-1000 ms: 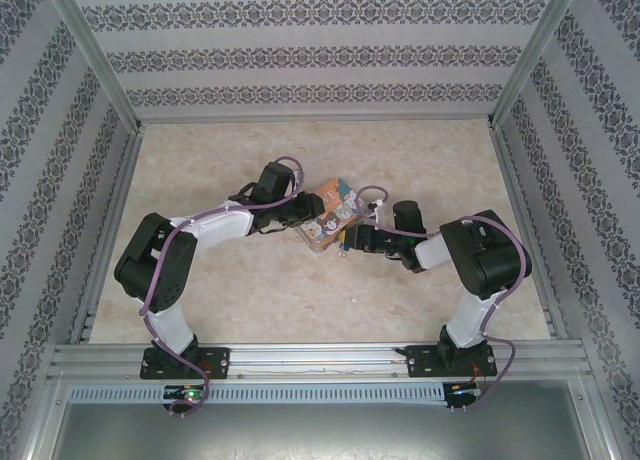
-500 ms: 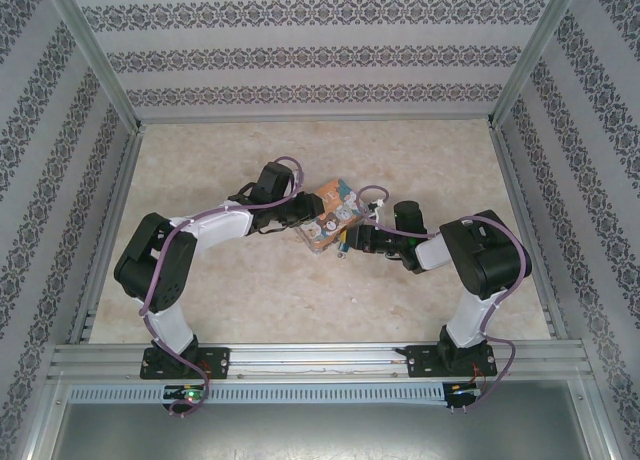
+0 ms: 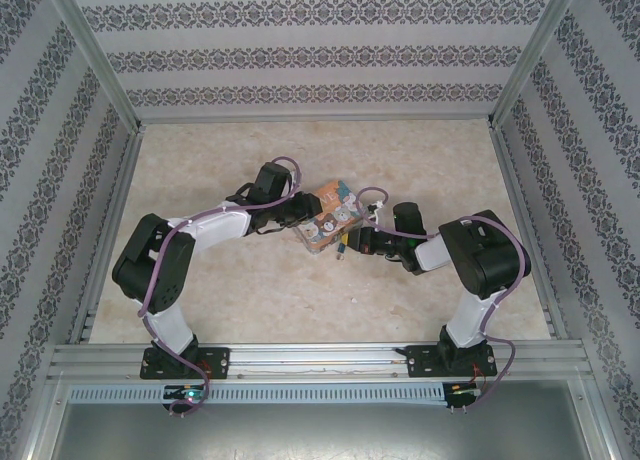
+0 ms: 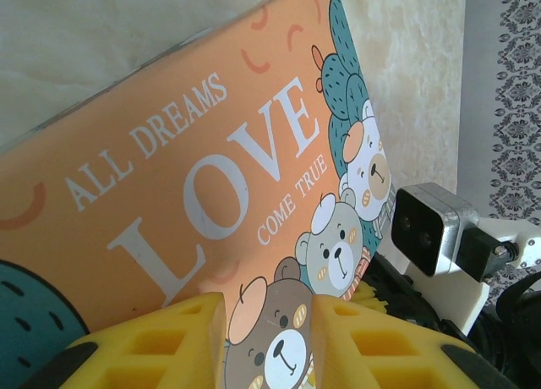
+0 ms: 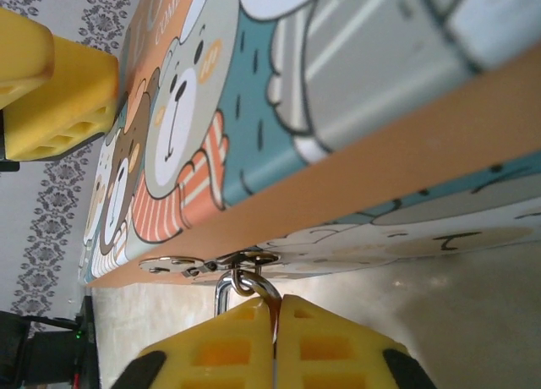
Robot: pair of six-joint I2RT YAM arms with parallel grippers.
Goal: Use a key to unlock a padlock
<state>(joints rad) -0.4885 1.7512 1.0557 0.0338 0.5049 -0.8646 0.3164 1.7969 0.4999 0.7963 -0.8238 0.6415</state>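
The bear-print "LOVE" tin (image 3: 328, 220) sits mid-table, tilted, between both arms. My left gripper (image 3: 304, 216) comes from the left, its yellow fingers (image 4: 169, 338) part open over the tin's (image 4: 211, 178) lid. The padlock's silver shackle (image 5: 226, 289) hangs through the tin's metal hasp (image 5: 211, 260) under the lid (image 5: 254, 110). My right gripper (image 5: 275, 309) is shut on the padlock at the shackle, and the fingers cover the lock's body. In the top view the right gripper (image 3: 346, 245) presses against the tin's near right side. The key is hidden.
The right wrist camera housing (image 4: 433, 228) stands just past the tin's far corner. Patterned walls and metal rails (image 3: 300, 358) enclose the marble tabletop (image 3: 250, 290). Both arms crowd the middle, with bare table in front and behind.
My right gripper's fingers have closed together on the shackle. The tin and the right gripper have shifted slightly toward the left. The left gripper stays part open.
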